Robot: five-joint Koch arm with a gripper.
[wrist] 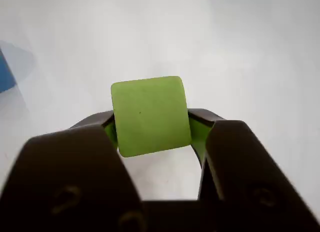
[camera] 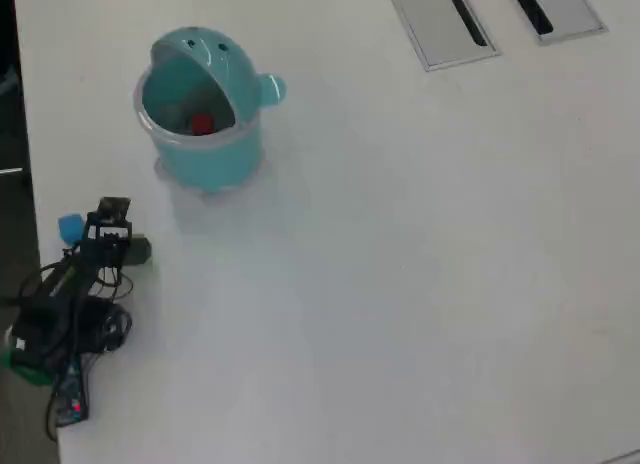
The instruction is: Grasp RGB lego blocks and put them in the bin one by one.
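Observation:
In the wrist view a yellow-green lego block (wrist: 149, 116) sits squeezed between my two dark jaws, so my gripper (wrist: 150, 123) is shut on it above the white table. A blue block (wrist: 6, 74) shows at that view's left edge. From overhead, my gripper (camera: 113, 206) is near the table's left edge, with the blue block (camera: 70, 227) just left of it; the green block is hidden there. The teal bin (camera: 205, 164) stands up and to the right of the gripper, and a red block (camera: 203, 124) lies inside it.
The arm's base and cables (camera: 45, 339) sit at the lower left by the table's edge. Two grey slotted panels (camera: 440, 24) (camera: 545, 9) are set into the white table (camera: 400, 264) at the top right.

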